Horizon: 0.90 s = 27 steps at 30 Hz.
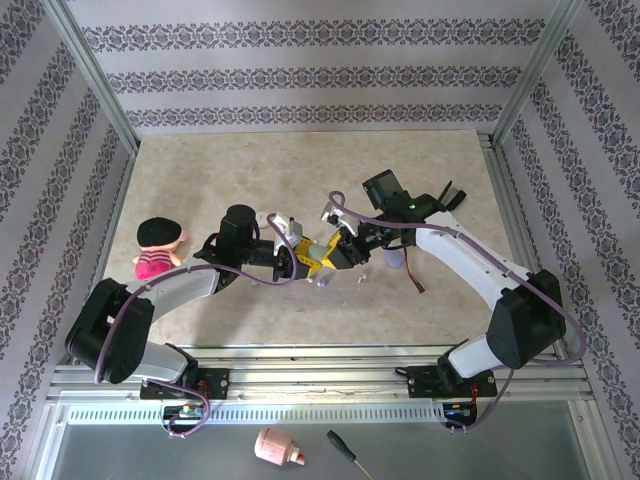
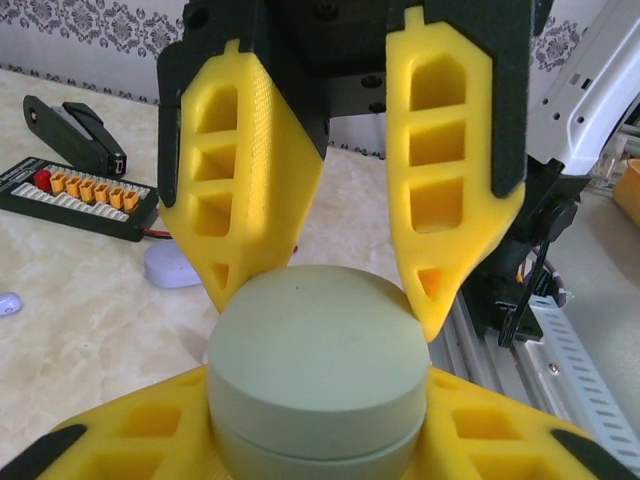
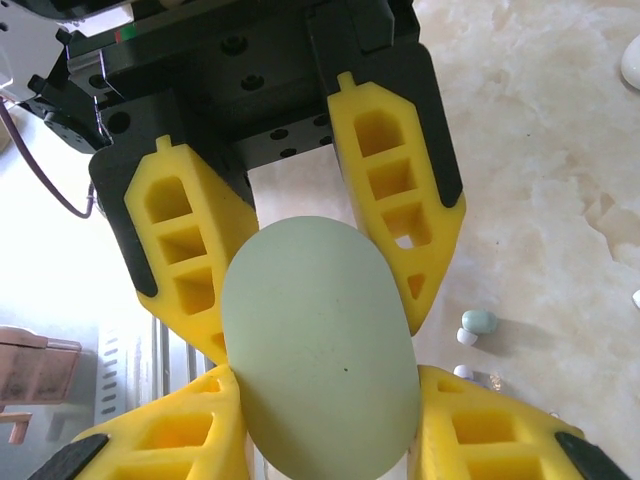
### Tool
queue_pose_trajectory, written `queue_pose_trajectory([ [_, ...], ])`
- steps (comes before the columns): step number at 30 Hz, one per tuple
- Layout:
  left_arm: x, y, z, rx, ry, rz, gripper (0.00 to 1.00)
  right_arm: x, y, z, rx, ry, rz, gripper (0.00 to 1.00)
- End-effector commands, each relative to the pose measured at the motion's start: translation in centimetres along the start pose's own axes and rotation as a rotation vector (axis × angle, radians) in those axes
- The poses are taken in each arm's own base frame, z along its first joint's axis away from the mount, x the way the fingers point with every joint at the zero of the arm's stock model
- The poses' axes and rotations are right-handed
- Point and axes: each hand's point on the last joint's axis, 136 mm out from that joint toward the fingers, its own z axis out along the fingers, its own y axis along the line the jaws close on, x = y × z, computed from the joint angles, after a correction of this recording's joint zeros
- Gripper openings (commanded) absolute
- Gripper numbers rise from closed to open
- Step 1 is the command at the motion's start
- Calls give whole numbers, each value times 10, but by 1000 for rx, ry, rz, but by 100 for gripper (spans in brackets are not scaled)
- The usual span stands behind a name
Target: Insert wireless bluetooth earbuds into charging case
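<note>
The left pincer (image 2: 320,420) and the right pincer (image 3: 325,420) both grasp the green case (image 2: 315,330) between them, so one should steady its base while the other eases the lid open; an earbud (image 3: 478,321) lies on the table (image 3: 560,150) beside the right pincer.

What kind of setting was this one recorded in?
Probably a staged robot data-collection booth: silver aluminium frame rails, purple patterned wallpaper panels on three sides, and a beige marble-look tabletop.
</note>
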Motion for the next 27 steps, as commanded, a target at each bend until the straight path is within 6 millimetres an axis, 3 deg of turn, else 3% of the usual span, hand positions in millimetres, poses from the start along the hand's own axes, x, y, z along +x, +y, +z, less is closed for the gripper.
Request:
queue_pose_trajectory([
  [1,-15,-14,5,72,-31,58,33,-11,5,0,-17,-17,-33,32],
  [5,-16,-15,5,74,-36,52,27,-11,3,0,-5,-19,-31,34],
  [9,-17,-16,5,78,-44,37,25,-11,-2,-1,29,-30,-45,53],
  [12,-21,-17,4,83,-64,30,25,-11,-4,-1,52,-37,-60,60],
  [27,-20,-19,5,111,-79,26,24,-21,-22,-25,171,-125,-31,59],
])
